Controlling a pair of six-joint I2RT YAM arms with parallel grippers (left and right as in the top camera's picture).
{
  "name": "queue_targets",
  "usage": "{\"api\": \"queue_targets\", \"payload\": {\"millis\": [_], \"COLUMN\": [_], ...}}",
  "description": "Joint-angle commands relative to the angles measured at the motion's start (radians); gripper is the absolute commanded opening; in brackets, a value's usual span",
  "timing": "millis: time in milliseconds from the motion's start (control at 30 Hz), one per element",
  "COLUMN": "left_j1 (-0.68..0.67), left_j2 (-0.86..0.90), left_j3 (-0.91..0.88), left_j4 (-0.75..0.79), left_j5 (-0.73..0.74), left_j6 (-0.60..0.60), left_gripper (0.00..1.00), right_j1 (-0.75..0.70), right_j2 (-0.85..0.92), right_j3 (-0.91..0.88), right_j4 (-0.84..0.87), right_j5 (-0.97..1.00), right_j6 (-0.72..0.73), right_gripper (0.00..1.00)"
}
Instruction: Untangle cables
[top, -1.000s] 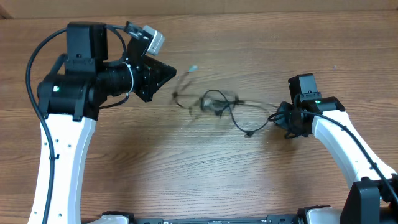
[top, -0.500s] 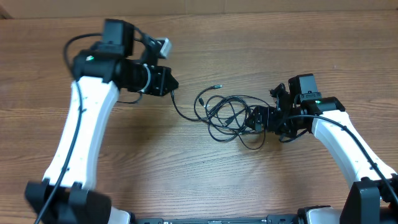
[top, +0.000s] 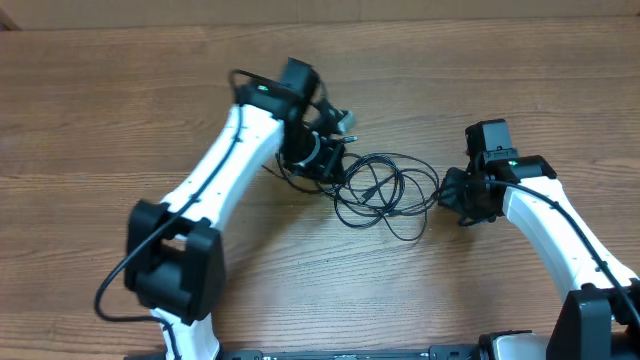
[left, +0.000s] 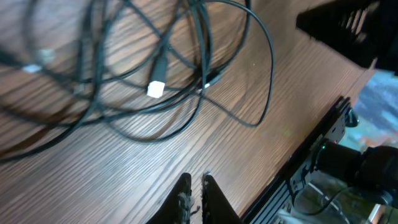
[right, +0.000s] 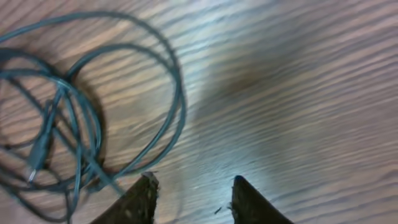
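- The cables lie in the middle of the wooden table as one bunch of crossing loops. No cord is laid out apart, so I'd say untangling has barely begun.
- The left gripper is at the bunch's far-left edge, and the right gripper is just beside its right edge.
- Left wrist view: the fingers are pinched almost together on nothing, and a silvery plug shows among the strands, unreadable from overhead.
- Right wrist view: the fingers are apart over bare wood and hold nothing. Overhead hides that.

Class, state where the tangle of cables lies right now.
Overhead, the cables lie on the table between the left gripper and the right gripper.
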Motion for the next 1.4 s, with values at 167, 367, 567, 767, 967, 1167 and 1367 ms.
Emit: {"api": "queue_targets", "payload": {"millis": [167, 367, 567, 767, 967, 1167, 1367], "left_j1": [-0.162, -0.229, -0.314, -0.372, -0.396, -0.396, -0.396], "left_j2": [0.106, 0.126, 0.126, 0.126, 0.126, 0.126, 0.126], "left_j3": [0.001, 0.001, 0.001, 0.001, 0.001, 0.001, 0.001], "left_j4": [0.127, 0.212, 0.28, 0.312, 0.336, 0.404, 0.435], "left_j5": [-0.166, -0.177, -0.179, -0.279, -0.341, -0.341, -0.342], "left_j6": [-0.148, -0.209, -0.237, -0.3, -0.315, -0.33, -0.356], "left_gripper": [0.16, 0.36, 0.5, 0.51, 0.6, 0.61, 0.64], "right_j1": [-0.157, -0.179, -0.178, -0.178, -0.178, -0.178, -0.178], "right_j2": [0.006, 0.006, 0.006, 0.006, 0.006, 0.006, 0.006], "right_j3": [0.006, 0.006, 0.006, 0.006, 0.006, 0.006, 0.006], "right_j4": [0.001, -0.003, -0.002, -0.001, -0.002, -0.002, -0.001], "right_j5": [0.013, -0.068, -0.067, -0.067, -0.067, -0.067, -0.067], "right_j6": [0.04, 0.04, 0.04, 0.04, 0.04, 0.04, 0.04], "right_gripper": [0.65, 1.0, 1.0, 1.0, 1.0, 1.0, 1.0]}}
